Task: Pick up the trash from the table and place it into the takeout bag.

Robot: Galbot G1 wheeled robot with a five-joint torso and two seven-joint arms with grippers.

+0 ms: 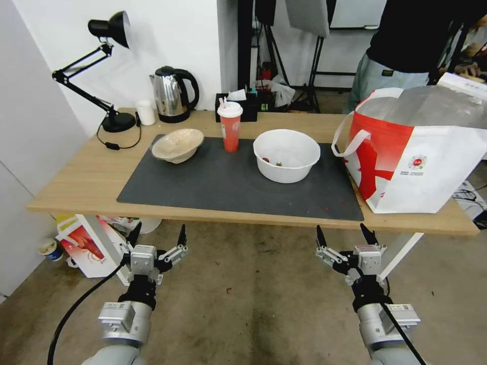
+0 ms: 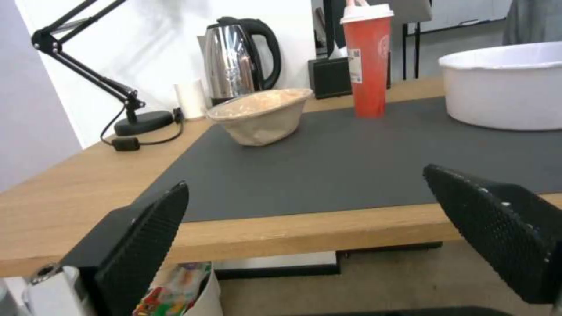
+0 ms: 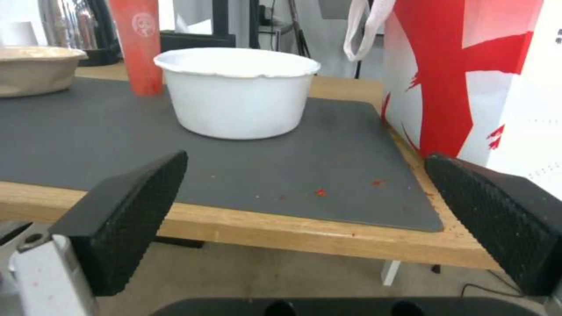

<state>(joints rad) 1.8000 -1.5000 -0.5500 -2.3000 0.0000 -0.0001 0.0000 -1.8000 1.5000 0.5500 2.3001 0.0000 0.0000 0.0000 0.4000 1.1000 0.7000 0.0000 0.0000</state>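
Left gripper [image 1: 158,234]: above table height, in front of the near [image 1: 91,177] edge, jaws spread, empty.
Right gripper [image 1: 346,234]: same height, jaws spread, empty.
Mat [image 1: 228,185]: carries white bowl [image 1: 286,154], beige bowl [image 1: 177,145], red cup [image 1: 230,126].
Bag [image 1: 421,152]: right end of the table, small red logo, text unreadable.
Red crumbs [image 3: 320,192]: seen from right wrist.

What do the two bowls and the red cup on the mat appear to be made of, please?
The white bowl looks like thin glossy plastic: smooth walls and a slightly wavy rim. The beige bowl seems to be matte moulded pulp or paper fibre, with a dull, faintly creased, dented surface. The red cup is probably coated paper with a white plastic lid, though the look leaves that open.
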